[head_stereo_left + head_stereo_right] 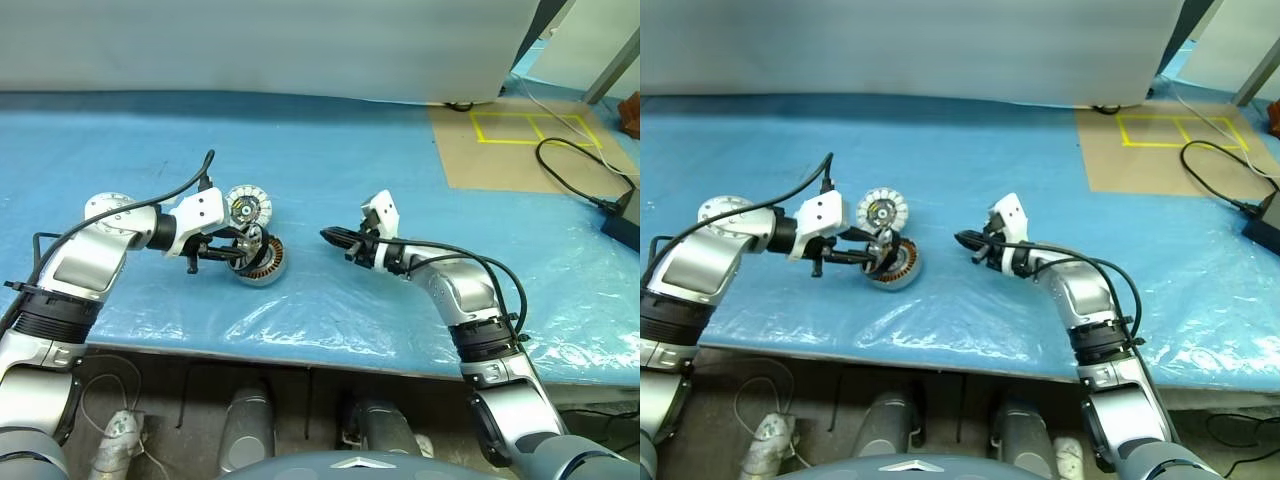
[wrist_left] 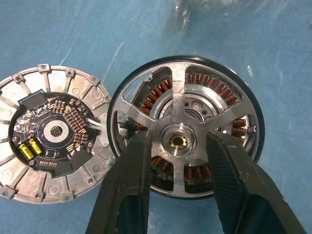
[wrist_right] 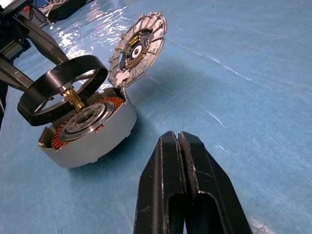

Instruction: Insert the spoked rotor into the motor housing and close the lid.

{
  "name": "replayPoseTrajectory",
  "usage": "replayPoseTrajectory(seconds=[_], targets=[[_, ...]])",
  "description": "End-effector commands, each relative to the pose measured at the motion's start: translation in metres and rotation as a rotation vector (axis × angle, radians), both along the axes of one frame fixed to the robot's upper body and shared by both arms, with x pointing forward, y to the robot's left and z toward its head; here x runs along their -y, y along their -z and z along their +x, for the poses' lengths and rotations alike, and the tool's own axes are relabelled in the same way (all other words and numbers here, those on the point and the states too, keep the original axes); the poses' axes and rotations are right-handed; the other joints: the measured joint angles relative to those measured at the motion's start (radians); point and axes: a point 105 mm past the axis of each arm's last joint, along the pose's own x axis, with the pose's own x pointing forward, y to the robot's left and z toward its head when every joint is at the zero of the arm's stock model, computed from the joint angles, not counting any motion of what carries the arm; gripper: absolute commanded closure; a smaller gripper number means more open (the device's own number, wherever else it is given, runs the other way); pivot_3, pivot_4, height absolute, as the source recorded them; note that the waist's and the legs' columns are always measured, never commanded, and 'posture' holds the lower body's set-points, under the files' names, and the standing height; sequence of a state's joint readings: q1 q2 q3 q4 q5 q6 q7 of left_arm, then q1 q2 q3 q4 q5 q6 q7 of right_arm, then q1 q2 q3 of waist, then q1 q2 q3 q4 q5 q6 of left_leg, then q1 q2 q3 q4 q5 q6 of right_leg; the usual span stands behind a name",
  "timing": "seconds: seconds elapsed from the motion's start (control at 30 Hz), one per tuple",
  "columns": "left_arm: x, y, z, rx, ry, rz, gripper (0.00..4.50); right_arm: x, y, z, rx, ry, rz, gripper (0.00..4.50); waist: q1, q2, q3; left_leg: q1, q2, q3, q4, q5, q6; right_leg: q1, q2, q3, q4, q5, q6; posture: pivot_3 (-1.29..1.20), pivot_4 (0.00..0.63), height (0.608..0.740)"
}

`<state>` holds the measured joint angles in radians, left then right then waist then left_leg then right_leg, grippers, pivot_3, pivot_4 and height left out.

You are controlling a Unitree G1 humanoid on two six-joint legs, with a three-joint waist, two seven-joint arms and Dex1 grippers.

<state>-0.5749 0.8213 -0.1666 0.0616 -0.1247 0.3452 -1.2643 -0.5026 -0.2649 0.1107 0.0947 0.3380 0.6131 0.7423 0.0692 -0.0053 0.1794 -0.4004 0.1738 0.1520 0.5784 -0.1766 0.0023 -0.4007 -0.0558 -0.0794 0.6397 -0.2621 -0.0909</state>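
1. The motor housing [image 3: 90,134] is seen resting on the blue-covered desk [image 1: 330,180], near its front edge and left of centre; its silver rim, copper-brown windings and pale centre are shown in the right wrist view.
2. The spoked rotor [image 3: 61,87], a dark ring with silver spokes and a brass shaft, is held tilted just above the housing, its shaft pointing down towards the pale centre; it is not seated.
3. The left tool [image 2: 178,161] is clenched on the spoked rotor, one black finger on each side of the hub [image 2: 177,141]; the arm is reached in from the left.
4. The right tool [image 3: 178,146] is clenched on nothing, its fingers pressed together; it is held above the desk, to the right of the housing and apart from it.
5. The lid [image 1: 247,208], a silver ribbed disc with a dark circuit board, is seen just behind the housing, its edge touching the housing's rim, propped tilted.
6. A black cable [image 1: 585,180] is laid at the far right, over a brown patch with yellow tape [image 1: 530,128].
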Motion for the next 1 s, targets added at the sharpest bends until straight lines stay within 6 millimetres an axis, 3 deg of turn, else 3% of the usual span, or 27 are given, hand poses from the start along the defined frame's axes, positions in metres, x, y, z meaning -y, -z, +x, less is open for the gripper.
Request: replayPoseTrajectory(seconds=[0.03,0.43,0.47,0.6,0.8,0.93,1.0], targets=[[0.001,-0.001,0.002,0.033,0.001,0.026,3.15,-0.003,-0.015,-0.002,0.067,-0.016,0.015,4.50,0.000,0.000,0.000,0.000,0.000,0.000,0.000,0.000,0.000,0.000,0.000,0.000,0.000,0.000,0.000,0.00,0.150,0.740],[0.001,0.003,0.002,0.031,0.003,0.030,3.15,-0.003,-0.014,-0.002,0.066,-0.015,0.010,4.50,0.000,0.000,0.000,0.000,0.000,0.000,0.000,0.000,0.000,0.000,0.000,0.000,0.000,0.000,0.000,0.00,0.150,0.740],[0.001,0.002,0.004,0.045,-0.005,0.028,2.44,-0.003,-0.014,-0.002,0.065,-0.015,0.010,4.50,0.000,0.000,0.000,0.000,0.000,0.000,0.000,0.000,0.000,0.000,0.000,0.000,0.000,0.000,0.000,0.00,0.150,0.740],[0.004,-0.003,0.005,0.046,-0.003,0.002,1.24,-0.003,-0.013,-0.002,0.062,-0.016,0.010,4.50,0.000,0.000,0.000,0.000,0.000,0.000,0.000,0.000,0.000,0.000,0.000,0.000,0.000,0.000,0.000,0.00,0.150,0.740],[0.013,-0.024,0.011,0.076,-0.005,-0.084,1.24,-0.004,-0.011,-0.003,0.052,-0.022,0.008,4.50,0.001,0.000,0.000,0.000,0.000,0.000,0.000,0.000,0.000,0.000,0.000,0.000,0.000,0.000,0.000,0.00,0.150,0.740],[0.021,-0.051,0.005,0.045,0.007,-0.234,1.24,-0.004,-0.012,-0.004,0.050,-0.025,0.023,4.50,0.001,0.000,0.000,0.000,0.000,0.000,0.000,0.000,0.000,0.000,0.000,0.000,0.000,0.000,0.000,0.00,0.150,0.740],[0.021,-0.055,0.001,0.035,0.010,-0.259,1.24,-0.005,-0.016,-0.004,0.057,-0.029,0.032,4.50,0.000,0.000,0.000,0.000,0.000,0.000,0.000,0.000,0.000,0.000,0.000,0.000,0.000,0.000,0.000,0.00,0.150,0.740]])
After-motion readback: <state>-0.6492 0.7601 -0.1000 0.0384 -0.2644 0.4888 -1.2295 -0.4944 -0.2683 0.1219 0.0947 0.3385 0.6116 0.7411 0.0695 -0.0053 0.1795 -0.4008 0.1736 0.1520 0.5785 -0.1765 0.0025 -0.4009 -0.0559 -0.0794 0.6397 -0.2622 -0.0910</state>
